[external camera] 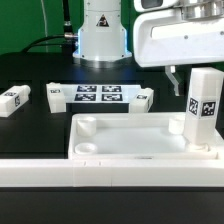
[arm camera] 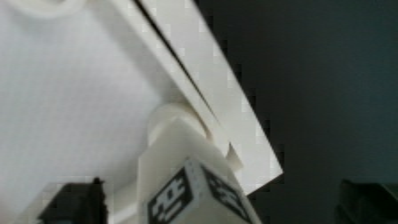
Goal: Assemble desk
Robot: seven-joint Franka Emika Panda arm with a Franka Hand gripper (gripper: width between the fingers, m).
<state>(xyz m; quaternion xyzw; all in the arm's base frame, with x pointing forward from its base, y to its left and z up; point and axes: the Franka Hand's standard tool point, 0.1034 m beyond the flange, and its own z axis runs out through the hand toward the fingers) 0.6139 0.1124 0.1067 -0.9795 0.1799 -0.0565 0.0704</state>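
Observation:
The white rimmed tabletop (external camera: pixel 130 135) lies flat in the exterior view, with round sockets at its corners. One white square leg (external camera: pixel 203 100) with black-and-white tags stands upright in the near corner socket on that view's right. My gripper (external camera: pixel 195 78) hangs over the top of this leg, open, and one finger (external camera: pixel 173 78) shows apart from it. In the wrist view the leg (arm camera: pixel 199 190) rises between the dark fingertips (arm camera: pixel 75 200) with a gap on each side, the gripper (arm camera: pixel 217 208) open around it, above the tabletop (arm camera: pixel 80 90).
Three loose tagged legs lie on the black table behind the tabletop: one at the far left (external camera: pixel 15 98), one (external camera: pixel 55 93) and another (external camera: pixel 143 97) at either end of the marker board (external camera: pixel 98 94). A long white bar (external camera: pixel 100 172) spans the foreground. The arm's base (external camera: pixel 103 35) stands at the back.

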